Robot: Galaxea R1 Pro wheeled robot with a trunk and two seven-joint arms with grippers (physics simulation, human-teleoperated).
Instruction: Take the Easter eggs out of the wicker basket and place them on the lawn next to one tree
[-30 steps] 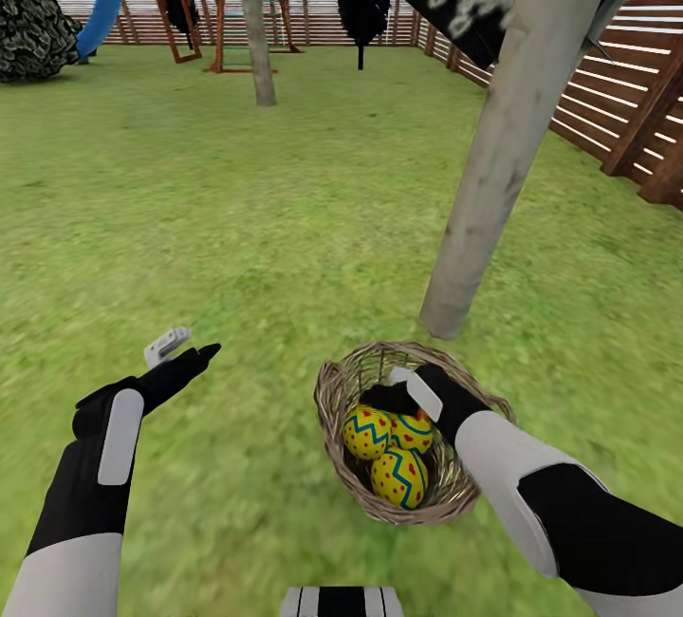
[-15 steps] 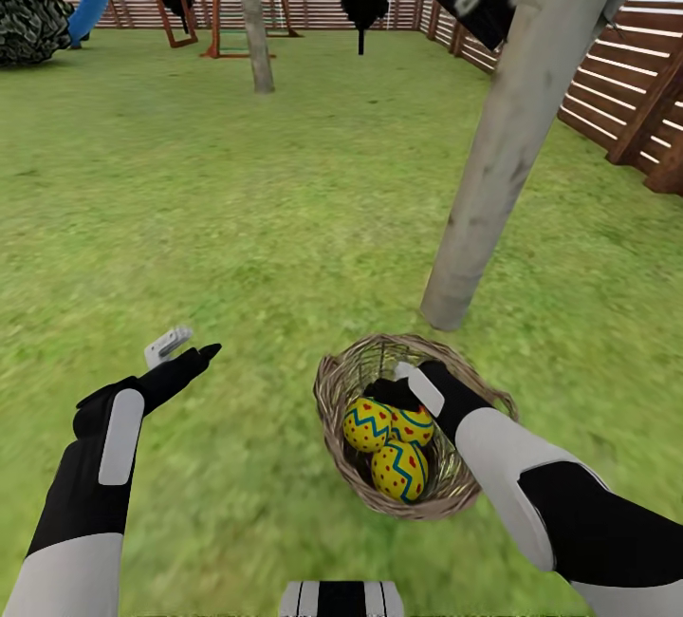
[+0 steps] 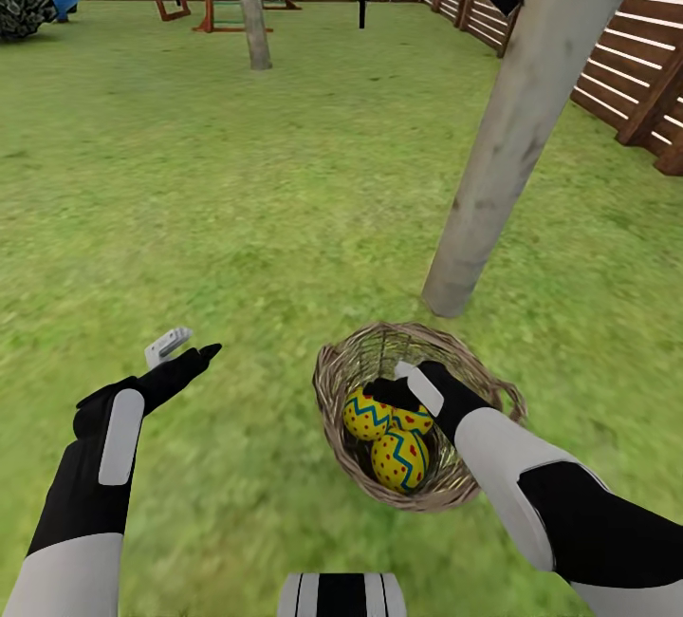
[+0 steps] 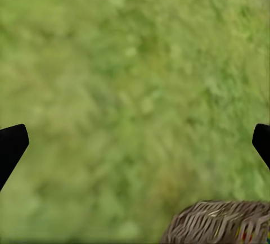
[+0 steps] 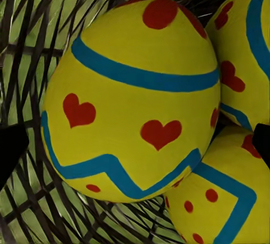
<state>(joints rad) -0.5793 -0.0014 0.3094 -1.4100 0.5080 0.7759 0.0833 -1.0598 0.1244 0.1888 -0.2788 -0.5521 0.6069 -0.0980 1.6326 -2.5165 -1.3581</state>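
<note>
Wicker basket point(image 3: 415, 494), right gripper point(image 3: 398, 387) half-hiding eggs point(image 3: 398, 458)

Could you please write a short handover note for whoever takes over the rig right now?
Right gripper: open, lowered into the wicker basket, its fingers either side of the heart-painted egg, not yet closed on it.
Left gripper: open, empty, above the lawn to the basket's left.
All three eggs lie in the basket, close to the pale tree trunk.
Done: none moved.
Left: grasp each egg and set all three beside that trunk.
</note>
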